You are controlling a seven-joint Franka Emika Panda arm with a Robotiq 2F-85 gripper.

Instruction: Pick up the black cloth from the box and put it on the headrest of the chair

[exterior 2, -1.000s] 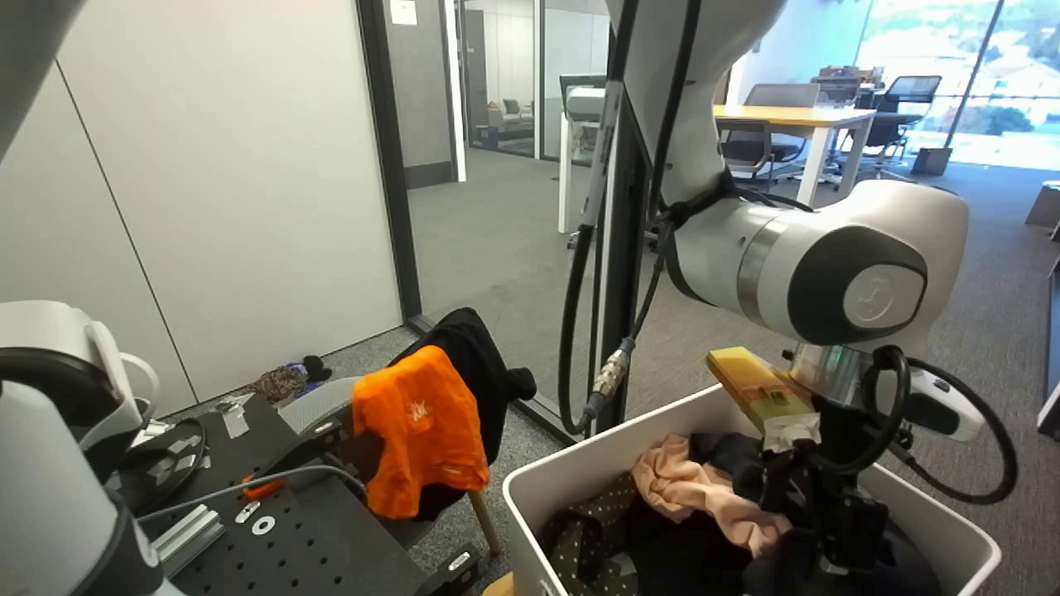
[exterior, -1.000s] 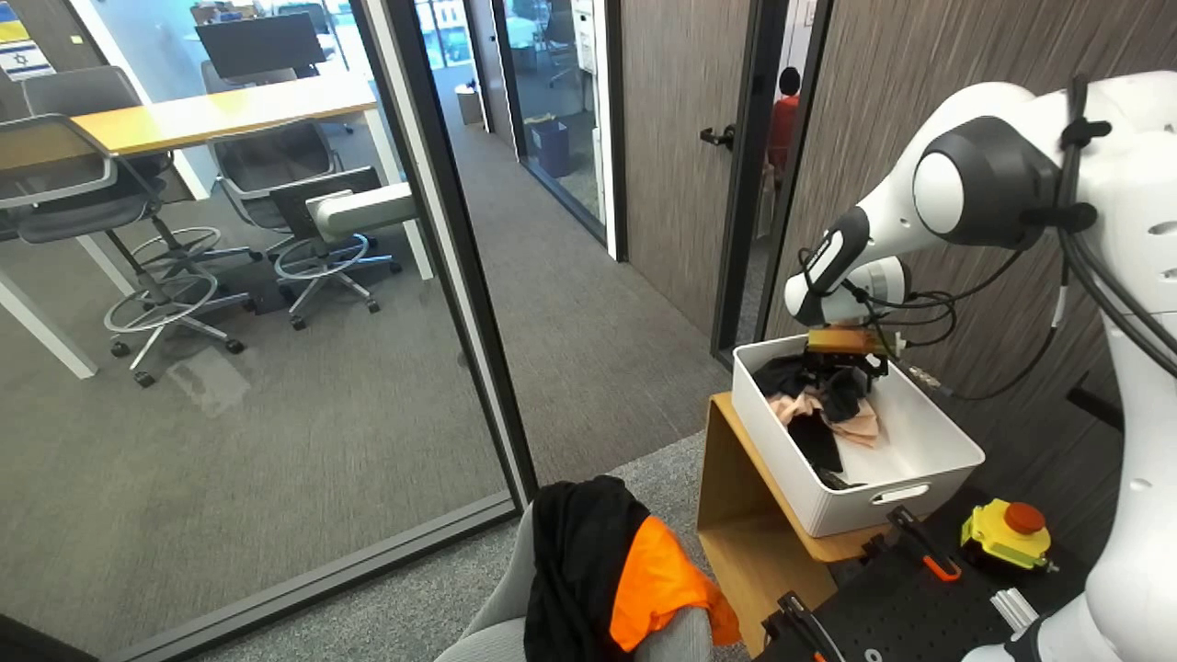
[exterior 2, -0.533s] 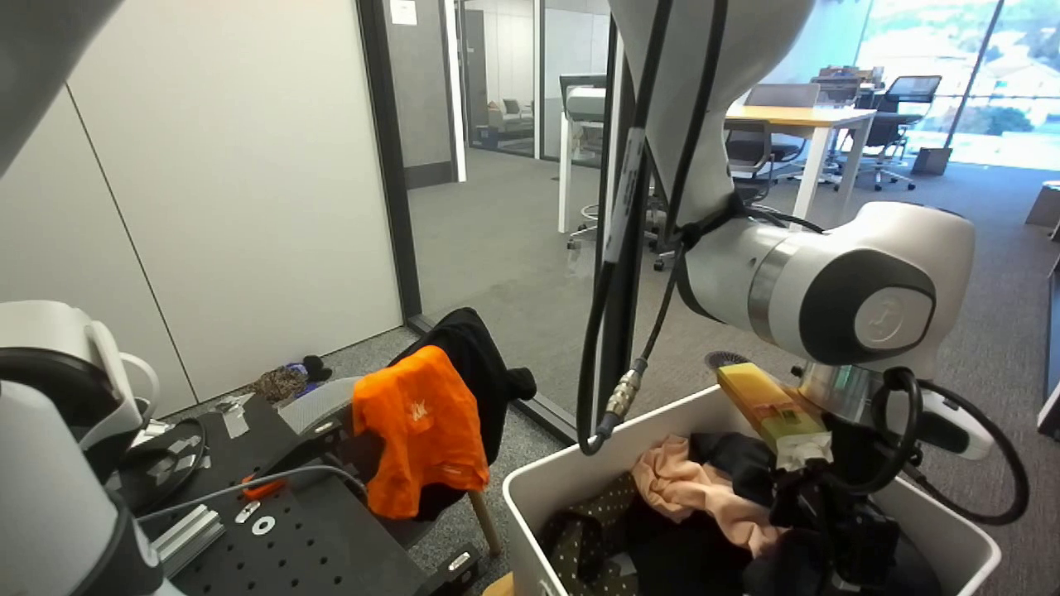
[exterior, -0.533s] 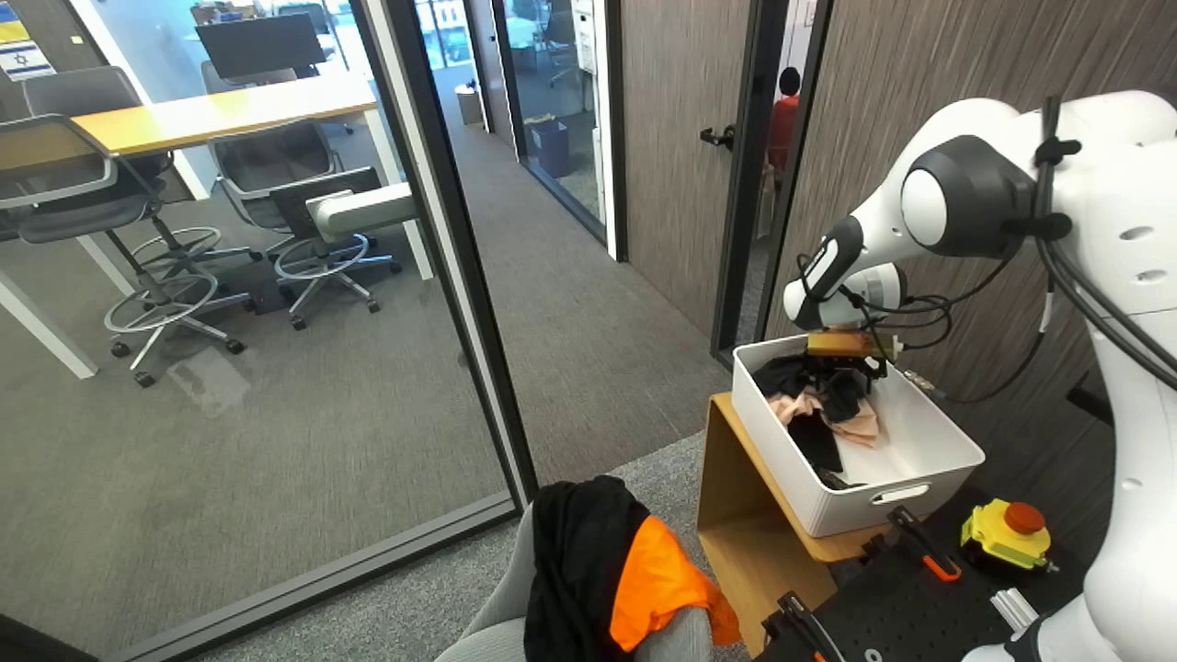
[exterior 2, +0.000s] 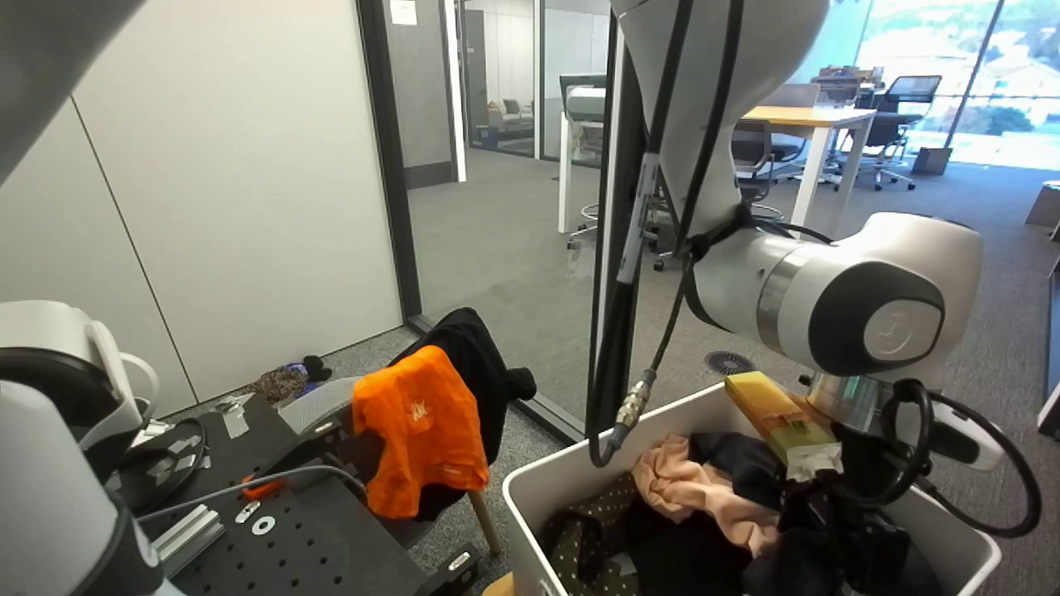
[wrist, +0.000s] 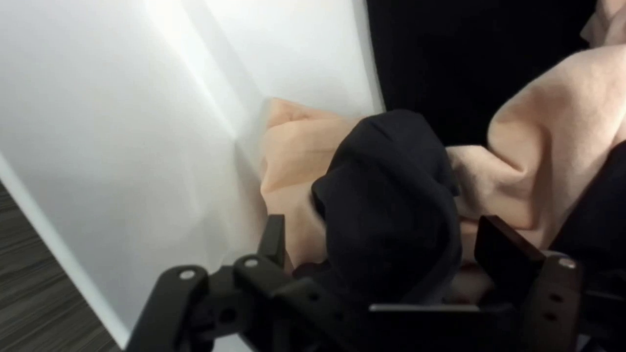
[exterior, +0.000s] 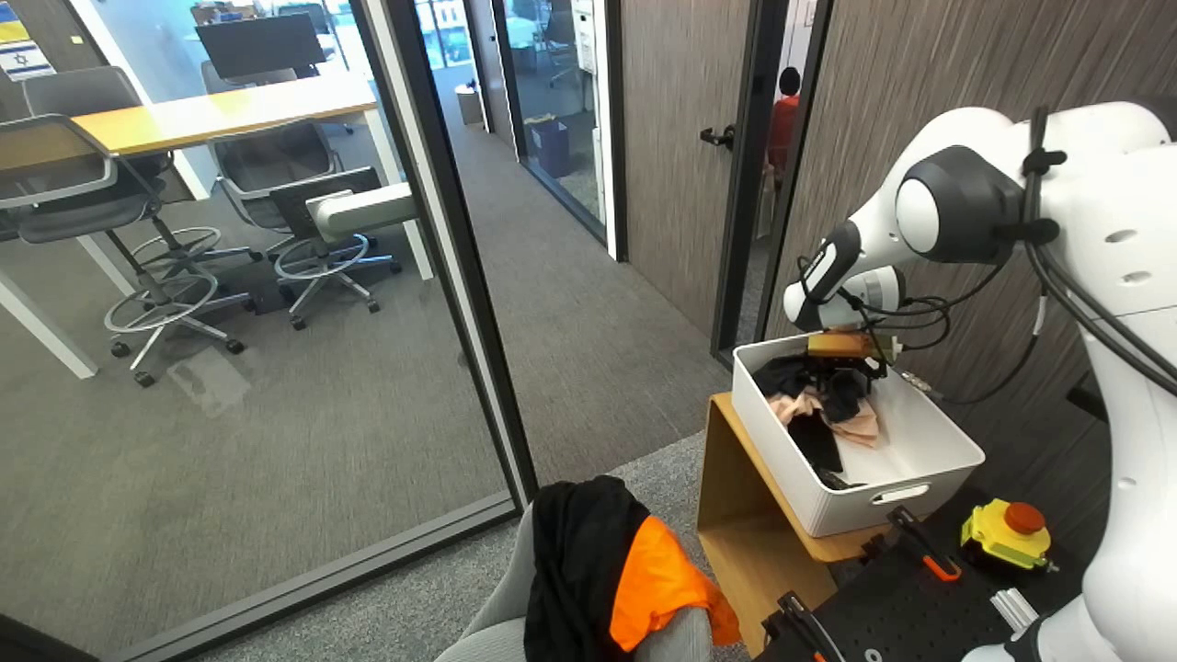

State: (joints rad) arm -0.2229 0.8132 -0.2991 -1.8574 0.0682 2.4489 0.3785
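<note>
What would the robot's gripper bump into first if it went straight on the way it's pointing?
Probably the bunched black cloth: the wrist view shows it between the open jaws of the gripper, with peach cloth behind it. How close, or whether touching, I can't tell.

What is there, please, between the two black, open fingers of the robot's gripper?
In the wrist view, a bunched black cloth shows between these fingers, with crumpled peach fabric visible on both sides. I cannot tell how deep between them it reaches.
</note>
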